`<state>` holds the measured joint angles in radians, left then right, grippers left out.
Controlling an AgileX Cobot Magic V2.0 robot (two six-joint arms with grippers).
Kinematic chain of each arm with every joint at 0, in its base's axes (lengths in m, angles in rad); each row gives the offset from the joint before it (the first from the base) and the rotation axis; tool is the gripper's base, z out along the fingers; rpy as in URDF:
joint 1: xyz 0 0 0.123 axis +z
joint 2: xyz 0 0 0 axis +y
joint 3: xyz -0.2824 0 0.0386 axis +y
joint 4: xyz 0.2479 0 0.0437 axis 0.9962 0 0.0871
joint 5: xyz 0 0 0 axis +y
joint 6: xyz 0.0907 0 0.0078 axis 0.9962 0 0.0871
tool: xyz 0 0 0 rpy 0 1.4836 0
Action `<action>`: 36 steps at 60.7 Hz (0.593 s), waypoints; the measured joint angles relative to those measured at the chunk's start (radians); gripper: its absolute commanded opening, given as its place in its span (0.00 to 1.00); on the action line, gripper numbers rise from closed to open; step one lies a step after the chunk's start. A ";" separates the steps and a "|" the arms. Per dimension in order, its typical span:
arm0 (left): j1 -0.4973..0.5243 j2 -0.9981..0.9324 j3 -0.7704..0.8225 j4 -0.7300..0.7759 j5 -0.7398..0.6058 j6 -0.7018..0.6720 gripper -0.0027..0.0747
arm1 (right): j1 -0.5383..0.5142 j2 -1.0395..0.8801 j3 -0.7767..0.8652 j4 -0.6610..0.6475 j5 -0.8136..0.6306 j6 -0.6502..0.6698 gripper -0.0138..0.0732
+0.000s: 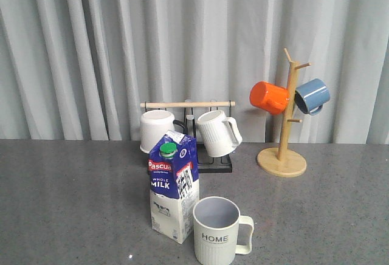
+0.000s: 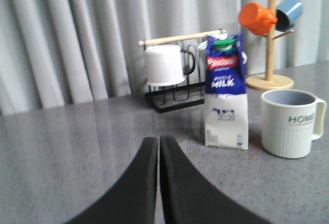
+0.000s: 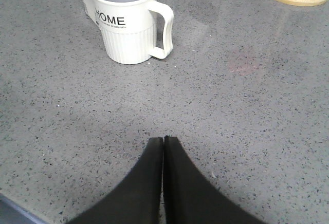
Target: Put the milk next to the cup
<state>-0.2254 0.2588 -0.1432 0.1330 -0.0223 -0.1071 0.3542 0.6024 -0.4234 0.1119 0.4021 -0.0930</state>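
Wrist views show both pincers, left (image 2: 159,147) and right (image 3: 163,147), pressed together, empty, above the table (image 3: 247,106).

Grey table (image 1: 73,204) w/ milk (image 1: 173,186), cup (image 1: 217,231), racks.

Front camera looks forward over the table (image 1: 61,204) toward the curtain (image 1: 91,46), level and fairly near. Left wrist camera sits low, facing the same curtain. Right wrist camera tilts down steeply; all three share the cup (image 1: 219,231).
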 measured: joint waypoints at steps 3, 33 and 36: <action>0.036 -0.038 0.052 0.000 -0.007 -0.036 0.03 | 0.000 0.000 0.000 0.000 0.000 0.000 0.15; 0.235 -0.270 0.168 0.000 0.131 -0.130 0.03 | 0.000 0.000 0.000 0.000 0.001 0.000 0.15; 0.236 -0.270 0.168 0.000 0.131 -0.134 0.03 | 0.000 0.000 0.000 -0.001 0.001 0.000 0.15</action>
<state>0.0102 -0.0114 0.0247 0.1330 0.1083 -0.2411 0.3542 0.6024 -0.4234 0.1108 0.4031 -0.0930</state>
